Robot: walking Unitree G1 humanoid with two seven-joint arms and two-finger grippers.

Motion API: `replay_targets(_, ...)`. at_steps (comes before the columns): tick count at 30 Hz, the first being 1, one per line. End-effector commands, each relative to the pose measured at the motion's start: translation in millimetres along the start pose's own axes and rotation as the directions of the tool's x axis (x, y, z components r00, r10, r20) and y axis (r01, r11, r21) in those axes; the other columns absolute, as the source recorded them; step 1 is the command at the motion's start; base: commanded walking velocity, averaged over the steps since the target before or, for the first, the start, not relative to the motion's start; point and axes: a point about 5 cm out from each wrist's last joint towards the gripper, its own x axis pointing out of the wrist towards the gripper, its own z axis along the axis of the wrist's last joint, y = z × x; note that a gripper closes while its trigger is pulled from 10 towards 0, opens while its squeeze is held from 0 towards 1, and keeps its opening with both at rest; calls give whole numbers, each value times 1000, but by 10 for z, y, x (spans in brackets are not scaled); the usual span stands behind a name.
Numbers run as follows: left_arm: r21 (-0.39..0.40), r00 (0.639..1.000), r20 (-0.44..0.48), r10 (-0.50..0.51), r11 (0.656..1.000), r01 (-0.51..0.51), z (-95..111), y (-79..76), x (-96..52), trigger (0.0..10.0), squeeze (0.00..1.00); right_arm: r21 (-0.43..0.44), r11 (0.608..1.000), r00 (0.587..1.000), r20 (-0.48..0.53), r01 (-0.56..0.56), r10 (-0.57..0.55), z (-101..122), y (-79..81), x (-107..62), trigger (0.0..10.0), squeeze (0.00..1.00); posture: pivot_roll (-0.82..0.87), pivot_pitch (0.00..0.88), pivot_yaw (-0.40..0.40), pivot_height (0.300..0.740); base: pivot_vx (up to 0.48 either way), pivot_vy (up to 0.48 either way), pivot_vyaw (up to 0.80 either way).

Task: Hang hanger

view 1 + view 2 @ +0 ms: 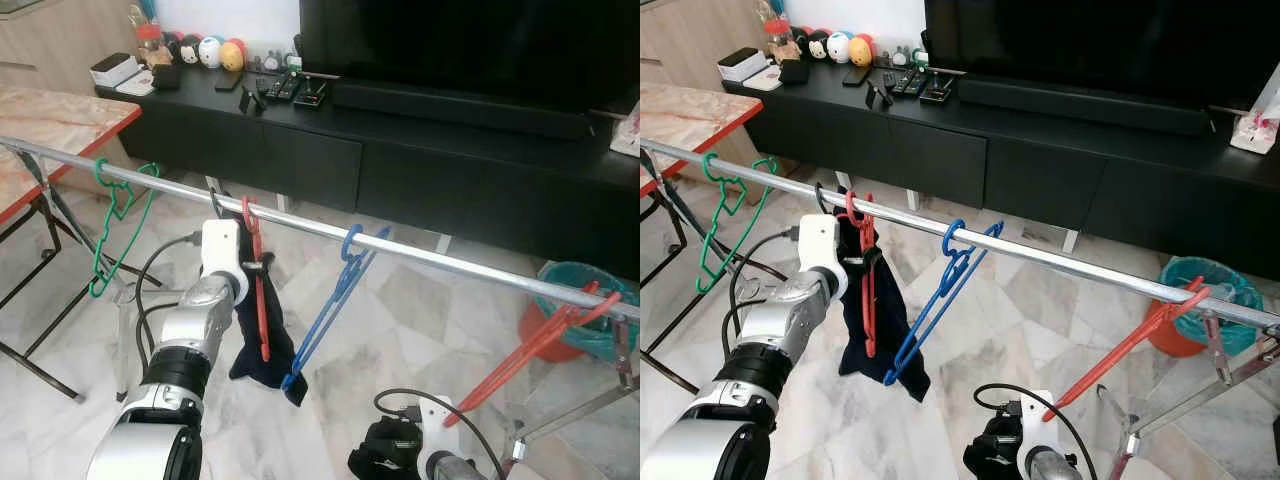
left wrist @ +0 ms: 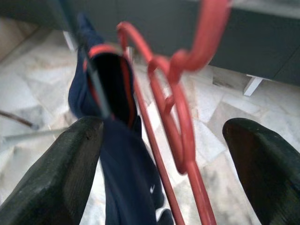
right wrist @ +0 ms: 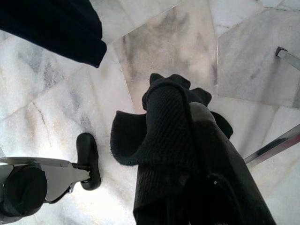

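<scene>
Five hangers were hooked on the metal rail (image 1: pixel 420 252), which ran across the head views from 9 o'clock down toward 4 o'clock: a green hanger (image 1: pixel 112 215) at the 9 o'clock end, a dark hanger holding a garment, a red hanger (image 1: pixel 255 270) near the middle, a blue hanger (image 1: pixel 335 290) just to its 3 o'clock side, and an orange-red hanger (image 1: pixel 540 340) toward 4 o'clock. A dark navy garment (image 1: pixel 262 330) hung beside and behind the red hanger. The left gripper (image 2: pixel 164 140) was raised to the rail at the red hanger; in the left wrist view its fingers (image 2: pixel 65 168) stood wide apart, with the hanger's hook and neck between them and touching neither. The right gripper (image 3: pixel 187 154) was low, at 6 o'clock in the head views, above the marble floor (image 3: pixel 164 51), its fingers clamped on a bunched black cloth (image 3: pixel 159 136). Behind the rail stood a black TV cabinet (image 1: pixel 400 150) with a television (image 1: pixel 470 40), and a teal bin (image 1: pixel 585 300) at 4 o'clock.
</scene>
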Motion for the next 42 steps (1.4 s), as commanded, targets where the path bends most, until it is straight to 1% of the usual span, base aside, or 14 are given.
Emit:
replay_targets(1,70,1000,26,0,998,-2,82,-1,4,10000,0,6,1000,1000,-5,-4,4,-3,11,1,10000,0,-78,48,45,740,0,0,0)
replay_targets(3,100,999,34,-17,995,13,148,-38,0,10000,0,5,1000,1000,-5,-4,4,-4,11,1,10000,0,-78,48,45,740,0,0,0)
replay_targets(7,110,999,34,-35,993,31,174,-74,1,10000,0,5,1000,1000,-5,-5,5,-5,13,1,10000,0,-78,48,45,740,0,0,0)
replay_targets(8,110,998,26,-53,993,50,176,-104,3,10000,0,3,1000,1000,-5,-5,5,-4,15,1,10000,0,-74,48,44,740,0,0,0)
replay_targets(12,118,994,-1,-108,987,107,131,-178,10,10000,0,4,1000,1000,-4,-6,6,-2,19,2,10000,0,-77,46,47,740,0,0,0)
replay_targets(19,127,991,-29,-134,982,137,52,-223,11,10000,0,3,1000,1000,-5,-6,6,-2,24,3,10000,0,-78,47,48,740,0,0,0)
replay_targets(22,135,991,-44,-125,982,130,5,-213,16,10000,0,3,1000,1000,-5,-7,7,-2,26,3,10000,0,-76,48,48,740,0,0,0)
replay_targets(25,145,994,-57,-93,984,101,-64,-169,25,10000,0,3,1000,1000,-4,-8,8,-2,28,3,10000,0,-79,49,48,740,0,0,0)
replay_targets(26,145,996,-53,-69,987,76,-87,-141,35,10000,0,3,1000,1000,-3,-8,8,-1,28,3,10000,0,-79,49,48,740,0,0,0)
replay_targets(29,176,997,-45,-56,982,63,-104,-131,49,10000,0,2,1000,1000,-2,-8,8,0,28,3,10000,0,-79,49,48,740,0,0,0)
replay_targets(33,154,997,-35,-64,986,68,-131,-165,88,10000,0,1,1000,1000,-2,-7,7,2,26,3,10000,0,-81,49,45,740,0,0,0)
replay_targets(37,162,999,-27,-46,986,50,-137,-168,109,10000,0,1,1000,1000,0,-6,6,3,23,3,10000,0,-87,48,46,740,0,0,0)
replay_targets(40,116,1000,-1,-25,993,25,-126,-167,126,10000,0,-1,1000,1000,0,-6,6,3,22,3,10000,0,-93,48,45,740,0,0,0)
replay_targets(42,102,1000,5,-24,995,23,-121,-169,131,10000,0,-2,1000,1000,0,-6,6,3,22,2,10000,0,-93,48,45,740,0,0,0)
